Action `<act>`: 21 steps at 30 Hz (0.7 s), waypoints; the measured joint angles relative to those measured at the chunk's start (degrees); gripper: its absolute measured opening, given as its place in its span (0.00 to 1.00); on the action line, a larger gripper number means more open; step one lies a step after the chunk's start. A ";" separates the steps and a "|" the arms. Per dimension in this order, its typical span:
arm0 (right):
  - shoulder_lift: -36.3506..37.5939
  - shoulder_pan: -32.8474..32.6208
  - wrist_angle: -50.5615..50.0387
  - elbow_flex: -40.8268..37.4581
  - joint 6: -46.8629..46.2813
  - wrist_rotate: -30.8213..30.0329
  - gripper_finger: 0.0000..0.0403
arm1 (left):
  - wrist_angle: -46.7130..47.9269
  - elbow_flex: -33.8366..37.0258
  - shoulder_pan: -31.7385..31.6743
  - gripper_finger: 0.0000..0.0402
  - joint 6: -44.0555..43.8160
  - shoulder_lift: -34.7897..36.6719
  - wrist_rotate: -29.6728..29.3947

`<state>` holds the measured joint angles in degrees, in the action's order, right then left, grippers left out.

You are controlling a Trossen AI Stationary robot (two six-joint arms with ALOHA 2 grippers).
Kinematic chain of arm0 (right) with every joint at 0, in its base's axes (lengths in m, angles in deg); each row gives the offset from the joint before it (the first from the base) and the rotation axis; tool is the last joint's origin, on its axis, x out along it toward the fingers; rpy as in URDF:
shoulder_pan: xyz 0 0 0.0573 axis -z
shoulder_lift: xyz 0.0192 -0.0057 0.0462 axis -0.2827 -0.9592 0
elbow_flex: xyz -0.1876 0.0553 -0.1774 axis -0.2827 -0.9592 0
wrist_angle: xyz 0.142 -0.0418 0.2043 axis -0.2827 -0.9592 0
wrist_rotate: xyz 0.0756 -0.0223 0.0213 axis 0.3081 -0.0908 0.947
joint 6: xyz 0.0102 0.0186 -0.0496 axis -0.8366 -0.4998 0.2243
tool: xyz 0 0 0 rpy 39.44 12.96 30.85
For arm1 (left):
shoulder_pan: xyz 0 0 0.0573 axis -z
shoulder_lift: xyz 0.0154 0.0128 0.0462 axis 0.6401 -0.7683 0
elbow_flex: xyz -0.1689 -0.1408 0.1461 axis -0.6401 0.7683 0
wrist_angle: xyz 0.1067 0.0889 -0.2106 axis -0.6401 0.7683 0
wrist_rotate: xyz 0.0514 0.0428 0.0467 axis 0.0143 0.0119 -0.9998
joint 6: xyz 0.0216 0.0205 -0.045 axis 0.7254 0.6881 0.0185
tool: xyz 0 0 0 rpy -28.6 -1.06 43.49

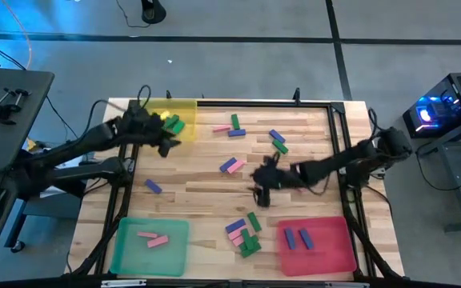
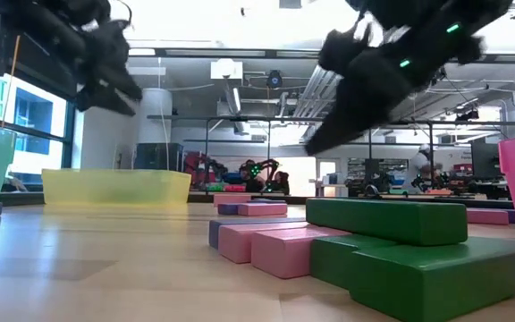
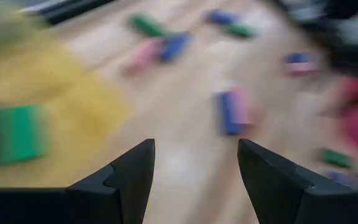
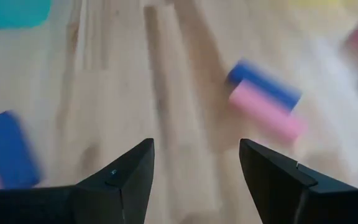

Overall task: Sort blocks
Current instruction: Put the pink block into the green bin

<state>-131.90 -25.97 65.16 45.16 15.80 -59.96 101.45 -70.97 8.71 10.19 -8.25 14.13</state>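
Small flat blocks in green, pink and blue lie scattered on the wooden table. Two green blocks point(image 1: 173, 124) lie in the yellow tray point(image 1: 184, 106), two pink ones point(image 1: 154, 238) in the green tray point(image 1: 126, 256), and two blue ones point(image 1: 298, 238) in the red tray point(image 1: 334, 252). My left gripper point(image 1: 166, 146) hovers open at the yellow tray's near right corner, with nothing between its fingers point(image 3: 135, 168). My right gripper point(image 1: 260, 192) hangs open over the table's middle, right of a pink and blue pair point(image 1: 231, 166), which its wrist view shows ahead point(image 4: 266, 102).
A heap of green, pink and blue blocks point(image 1: 244, 236) lies near the front edge between the green and red trays. More blocks point(image 1: 235, 126) point(image 1: 278, 142) lie toward the far edge, and a single blue one point(image 1: 153, 186) at the left. A black frame point(image 1: 338, 136) borders the table.
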 joint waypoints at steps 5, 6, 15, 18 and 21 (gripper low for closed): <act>0.00 11.03 4.44 -0.37 13.27 10.38 0.55 | -13.25 5.64 13.17 0.54 -6.95 4.23 0.61; 0.00 12.94 4.56 -0.37 14.61 12.19 0.55 | -16.41 6.54 15.55 0.54 -7.82 4.47 0.53; -7.00 22.93 7.01 0.70 22.06 24.36 0.55 | -29.48 8.20 33.22 0.54 -7.24 3.12 -9.08; -11.81 23.05 6.99 3.14 24.90 24.18 0.55 | -30.38 8.22 36.95 0.54 -7.06 2.44 -12.25; -16.05 22.97 6.75 5.85 26.09 23.54 0.55 | -30.23 8.22 39.62 0.54 -7.06 1.73 -15.12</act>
<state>-147.95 -3.00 71.91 51.01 41.89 -36.43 71.21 -62.75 48.33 3.13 -6.53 -0.99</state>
